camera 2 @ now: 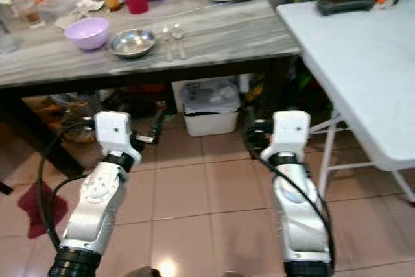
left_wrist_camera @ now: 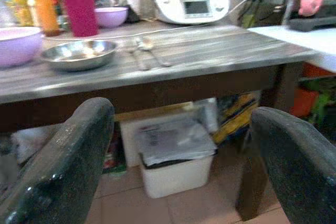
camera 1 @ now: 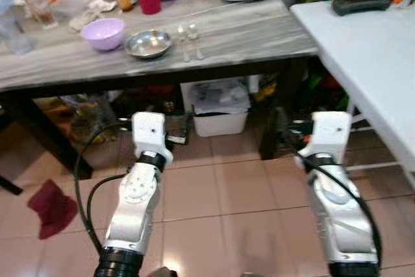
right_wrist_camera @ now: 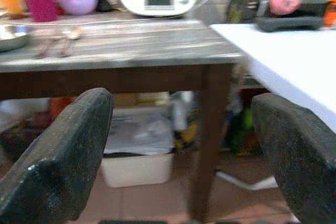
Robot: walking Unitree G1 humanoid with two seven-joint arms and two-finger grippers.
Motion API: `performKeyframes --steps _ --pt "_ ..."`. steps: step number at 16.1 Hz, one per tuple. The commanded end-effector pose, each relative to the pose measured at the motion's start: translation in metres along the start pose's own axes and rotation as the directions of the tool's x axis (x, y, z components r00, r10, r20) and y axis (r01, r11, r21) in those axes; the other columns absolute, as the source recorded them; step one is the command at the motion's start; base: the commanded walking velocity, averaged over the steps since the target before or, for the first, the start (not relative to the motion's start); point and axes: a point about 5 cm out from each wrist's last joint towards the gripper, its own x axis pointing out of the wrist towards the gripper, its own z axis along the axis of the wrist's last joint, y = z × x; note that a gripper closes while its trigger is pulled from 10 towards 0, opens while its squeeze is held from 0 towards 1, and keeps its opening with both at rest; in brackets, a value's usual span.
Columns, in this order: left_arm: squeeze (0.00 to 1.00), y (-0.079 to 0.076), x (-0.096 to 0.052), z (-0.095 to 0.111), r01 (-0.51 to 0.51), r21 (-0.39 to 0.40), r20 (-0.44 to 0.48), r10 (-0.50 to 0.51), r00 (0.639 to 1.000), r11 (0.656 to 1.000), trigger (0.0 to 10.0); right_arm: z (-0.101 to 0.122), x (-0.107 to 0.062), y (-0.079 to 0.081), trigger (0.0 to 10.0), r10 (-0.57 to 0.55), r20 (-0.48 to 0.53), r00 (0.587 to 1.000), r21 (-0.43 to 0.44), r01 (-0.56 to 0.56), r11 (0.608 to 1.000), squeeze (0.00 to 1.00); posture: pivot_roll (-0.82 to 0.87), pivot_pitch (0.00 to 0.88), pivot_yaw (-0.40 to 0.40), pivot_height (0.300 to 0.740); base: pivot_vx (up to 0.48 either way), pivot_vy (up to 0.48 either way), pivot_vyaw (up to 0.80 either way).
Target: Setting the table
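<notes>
Steel bowl [camera 1: 148, 43] and spoons [camera 1: 190, 41] on wooden table [camera 1: 246, 30], well beyond both released claws, left claw [left_wrist_camera: 178, 166], right claw [right_wrist_camera: 181, 156]

Even, fairly bright indoor light fills the room. A soft white glare spot sits on the glossy pinkish floor tiles [camera 2: 165, 267] at the bottom edge of the right eye view. Deep shadow lies beneath the grey wood-grain table [camera 1: 246, 34]. Both wrist views are smeared by blur (the right one more so), and the round steel bowl [left_wrist_camera: 79, 54] shows small highlights.
</notes>
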Motion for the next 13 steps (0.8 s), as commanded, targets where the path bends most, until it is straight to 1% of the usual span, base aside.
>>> performKeyframes --steps 1,3,4,5,7,8,9,10,11,13 --pt "0.0 0.006 -0.001 -0.003 -0.014 0.008 -0.013 0.014 1.0 1.0 10.0 0.003 0.0 0.006 10.0 0.007 0.006 1.0 -0.001 -0.007 1.0 0.0 -0.21 0.124 0.035 0.74 0.0 -0.48 0.0" --pt "0.0 0.003 0.0 -0.004 -0.016 -0.002 -0.012 0.016 1.0 1.0 10.0 0.001 0.0 0.009 10.0 0.008 -0.012 1.0 -0.029 -0.009 1.0 0.0 -0.21 0.121 0.022 0.74 0.0 -0.48 0.0" --pt "0.0 0.001 -0.001 -0.005 -0.018 -0.012 -0.012 0.018 1.0 1.0 10.0 0.001 0.001 0.013 10.0 0.052 -0.002 0.999 -0.05 -0.052 0.997 0.0 -0.22 0.114 0.013 0.74 0.0 -0.48 0.0" --pt "0.0 0.001 -0.002 -0.006 -0.019 -0.013 -0.014 0.019 1.0 1.0 10.0 0.001 0.001 0.013 10.0 0.059 0.004 0.998 -0.05 -0.058 0.997 0.0 -0.22 0.114 0.013 0.74 0.0 -0.48 0.0" --pt "0.0 0.001 -0.002 -0.01 -0.025 -0.018 -0.024 0.024 0.999 1.0 10.0 0.004 0.002 0.002 10.0 0.025 0.015 1.0 -0.095 -0.024 0.995 0.0 -0.23 0.102 -0.007 0.74 0.0 -0.48 0.0" --pt "0.0 0.001 -0.003 -0.012 -0.024 -0.013 -0.024 0.023 0.999 1.0 10.0 0.001 0.001 -0.003 10.0 0.014 0.0 1.0 -0.103 -0.014 0.995 0.0 -0.22 0.093 -0.013 0.74 0.0 -0.48 0.0" --pt "0.0 0.002 -0.003 -0.012 -0.024 -0.011 -0.025 0.024 0.999 1.0 10.0 -0.001 0.0 -0.005 10.0 0.009 -0.014 1.0 -0.089 -0.01 0.996 0.0 -0.22 0.09 -0.013 0.74 0.0 -0.48 0.0" --pt "0.0 0.006 -0.004 -0.014 -0.041 -0.009 -0.028 0.041 0.999 0.999 10.0 -0.003 -0.001 -0.007 10.0 0.012 -0.021 1.0 -0.082 -0.014 0.997 0.0 -0.22 0.07 -0.013 0.74 0.0 -0.48 0.0" --pt "0.0 0.009 -0.005 -0.014 -0.05 -0.008 -0.029 0.05 0.998 0.999 10.0 -0.002 -0.001 -0.007 10.0 0.016 -0.012 1.0 -0.082 -0.016 0.997 0.0 -0.21 0.066 -0.011 0.74 0.0 -0.48 0.0" --pt "0.0 0.008 -0.001 -0.013 -0.036 -0.002 -0.024 0.036 0.999 0.999 10.0 0.002 0.005 0.001 10.0 0.024 0.01 1.0 -0.065 -0.023 0.998 0.0 -0.22 0.068 -0.007 0.74 0.0 -0.48 0.0"
